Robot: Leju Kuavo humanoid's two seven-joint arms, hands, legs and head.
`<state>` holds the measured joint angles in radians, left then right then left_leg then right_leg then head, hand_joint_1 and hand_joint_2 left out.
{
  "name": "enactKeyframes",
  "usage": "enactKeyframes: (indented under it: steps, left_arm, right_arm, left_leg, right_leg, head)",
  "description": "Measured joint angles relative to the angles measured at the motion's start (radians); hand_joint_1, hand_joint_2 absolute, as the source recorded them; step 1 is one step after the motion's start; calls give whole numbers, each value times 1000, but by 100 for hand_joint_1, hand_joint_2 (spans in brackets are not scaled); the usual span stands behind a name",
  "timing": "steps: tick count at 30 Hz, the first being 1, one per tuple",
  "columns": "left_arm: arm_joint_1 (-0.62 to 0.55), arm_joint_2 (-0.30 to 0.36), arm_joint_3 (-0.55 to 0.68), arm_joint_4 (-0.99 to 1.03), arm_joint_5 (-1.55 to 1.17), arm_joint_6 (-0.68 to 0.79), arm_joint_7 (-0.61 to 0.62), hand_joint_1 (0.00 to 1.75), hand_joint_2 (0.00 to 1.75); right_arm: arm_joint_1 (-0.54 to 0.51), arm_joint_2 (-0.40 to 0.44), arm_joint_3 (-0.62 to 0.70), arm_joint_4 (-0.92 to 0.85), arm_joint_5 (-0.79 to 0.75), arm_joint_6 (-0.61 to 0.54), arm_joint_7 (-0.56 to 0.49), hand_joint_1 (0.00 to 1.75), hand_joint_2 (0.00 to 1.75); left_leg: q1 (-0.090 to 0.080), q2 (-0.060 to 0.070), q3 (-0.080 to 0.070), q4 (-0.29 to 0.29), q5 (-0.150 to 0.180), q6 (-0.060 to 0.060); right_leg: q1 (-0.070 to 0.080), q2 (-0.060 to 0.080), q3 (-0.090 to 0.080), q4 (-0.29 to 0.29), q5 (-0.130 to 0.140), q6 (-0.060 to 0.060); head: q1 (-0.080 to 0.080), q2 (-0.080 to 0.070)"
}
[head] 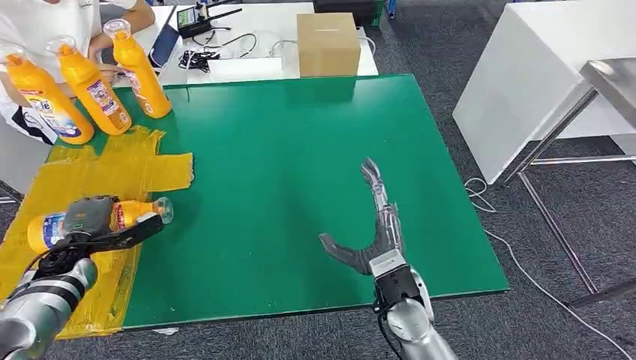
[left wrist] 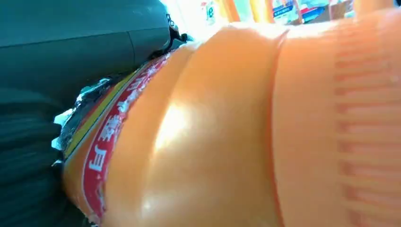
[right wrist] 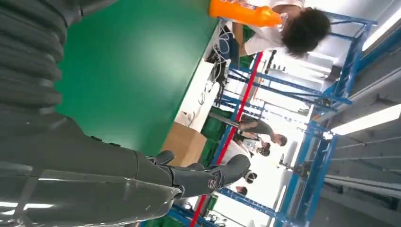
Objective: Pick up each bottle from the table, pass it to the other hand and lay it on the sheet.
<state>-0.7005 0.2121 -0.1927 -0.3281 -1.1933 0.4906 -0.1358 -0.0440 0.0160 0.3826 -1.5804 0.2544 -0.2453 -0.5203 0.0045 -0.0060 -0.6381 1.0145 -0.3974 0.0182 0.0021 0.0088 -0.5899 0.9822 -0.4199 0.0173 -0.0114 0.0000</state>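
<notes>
Looking down from the head camera, I have the green table [head: 300, 187] spread across most of my view, with a yellow sheet [head: 97, 172] taped over its left part. Beyond the table's far edge sits a white desk [head: 247, 30] carrying a cardboard box [head: 328, 43] and a tangle of black cables [head: 196, 58]. A person [head: 45, 22] in a white top sits at the far left corner.

My left hand [head: 94, 221] is over the near part of the sheet, wrapped around an orange bottle [head: 127, 214] that lies on its side, cap pointing toward the middle of the table. From the left wrist camera that bottle's orange body and red-edged label press right up against the lens; I cannot tell whether it touches the sheet.

My right hand [head: 371, 232] hovers over bare green near the front edge, holding nothing, fingers stretched forward and thumb splayed out to the left.

Three more orange bottles [head: 86, 86] stand upright in a row at the far left corner, just beside the sheet's far end, close to the person.
</notes>
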Motion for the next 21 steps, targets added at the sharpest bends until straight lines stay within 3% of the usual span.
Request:
enactKeyframes:
  steps: [14, 15, 16, 17, 18, 20, 21]
  left_arm:
    - [21, -39, 64, 0, 41, 11, -76, 175, 175]
    - [22, -42, 64, 0, 40, 11, -77, 155, 175]
    - [23, -43, 64, 0, 40, 10, -77, 124, 175]
    - [23, -45, 65, 0, 40, 8, -76, 106, 175]
    - [24, -46, 65, 0, 40, 5, -76, 98, 175]
    - [25, -47, 66, 0, 39, -3, -76, 98, 175]
    - [25, -47, 66, 0, 40, -8, -76, 63, 175]
  right_arm:
    - [3, 0, 4, 16, -2, 0, 7, 0, 175]
    - [3, 0, 6, 17, -1, 0, 7, 0, 175]
    - [3, 0, 8, 18, 1, 0, 8, 0, 175]
    - [3, 0, 9, 19, 4, 0, 9, 0, 175]
    - [3, 0, 10, 20, 8, 0, 10, 0, 175]
    - [3, 0, 11, 23, 18, -6, 13, 0, 175]
    - [3, 0, 11, 24, 19, -10, 13, 0, 175]
  left_leg:
    - [0, -2, 0, 0, 1, 0]
    - [0, -2, 0, 0, 1, 0]
    - [0, -2, 0, 0, 1, 0]
    - [0, -2, 0, 0, 1, 0]
    - [0, -2, 0, 0, 1, 0]
    - [0, -2, 1, 0, 1, 0]
    - [0, -2, 1, 0, 1, 0]
  right_leg:
    - [0, -1, 0, 0, 0, 0]
    - [0, -1, 1, 0, 0, 0]
    - [0, -1, 1, 0, 0, 0]
    - [0, -1, 1, 0, 0, 0]
    - [0, -1, 1, 0, 0, 0]
    - [0, -1, 2, 0, 0, 0]
    - [0, -1, 2, 0, 0, 0]
  head:
    - [0, 0]
    - [0, 0]
    - [0, 0]
    - [0, 0]
    - [0, 0]
    - [0, 0]
    - [0, 0]
